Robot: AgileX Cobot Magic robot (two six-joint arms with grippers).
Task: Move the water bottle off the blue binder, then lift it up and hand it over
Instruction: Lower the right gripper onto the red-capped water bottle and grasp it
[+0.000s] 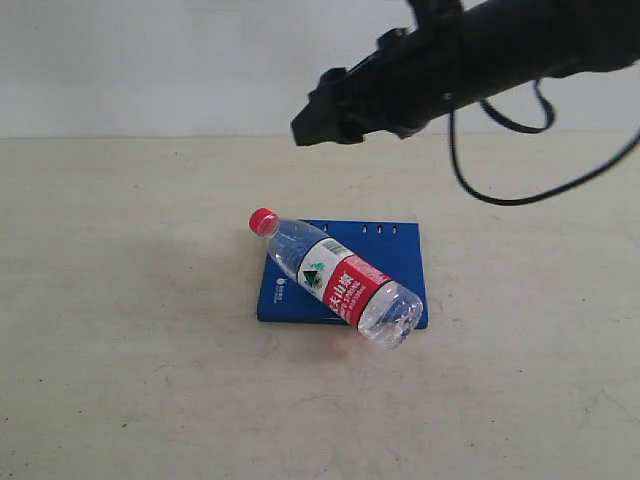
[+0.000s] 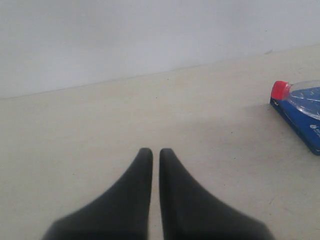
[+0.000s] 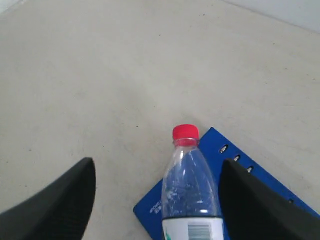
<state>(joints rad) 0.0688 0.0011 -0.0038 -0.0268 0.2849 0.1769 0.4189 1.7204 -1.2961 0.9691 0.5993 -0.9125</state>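
Observation:
The water bottle [image 1: 335,280] lies on its side across the blue binder [image 1: 396,249], red cap toward the binder's far-left corner and base overhanging the near-right edge. My right gripper [image 1: 306,122] hangs open well above them. In the right wrist view the bottle [image 3: 190,195] shows between the wide-spread fingers [image 3: 70,200] of that gripper [image 3: 158,165], with the binder [image 3: 152,212] beneath. My left gripper [image 2: 152,150] is shut and empty, well above bare table. The bottle's capped end [image 2: 281,90] and a binder corner [image 2: 300,122] sit off to its side.
The beige table [image 1: 120,320] stretches around the binder on all sides, with a pale wall [image 1: 150,60] behind it. A black cable [image 1: 500,195] loops down from the right arm, above the table's far right.

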